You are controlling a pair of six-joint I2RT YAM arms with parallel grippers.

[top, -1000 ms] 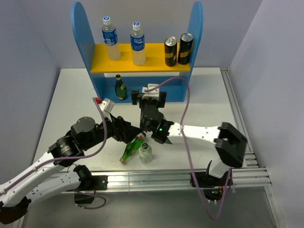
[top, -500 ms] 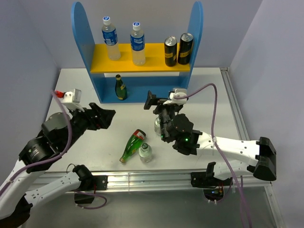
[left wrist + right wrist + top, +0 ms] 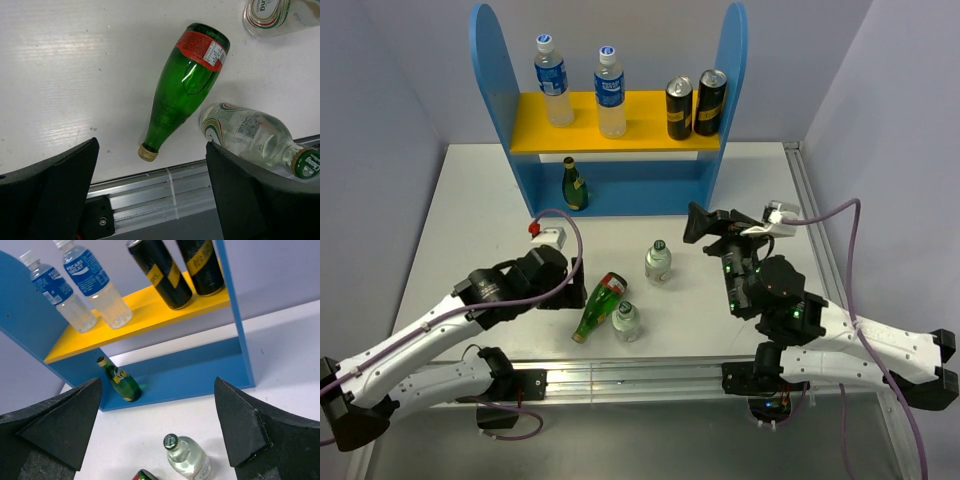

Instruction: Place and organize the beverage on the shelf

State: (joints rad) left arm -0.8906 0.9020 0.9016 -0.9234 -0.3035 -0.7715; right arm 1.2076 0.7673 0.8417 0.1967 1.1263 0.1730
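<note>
The left hand hung over the surface with its fingers apart, gripping nothing. Below it one green bottle lay on its side, with a short clear bottle just beside it. The right hand was likewise spread and empty, facing the shelf. A second short clear bottle stood upright on the surface. Two blue-labelled bottles and two cans occupied the yellow board. Another green bottle stood on the lower level.
</note>
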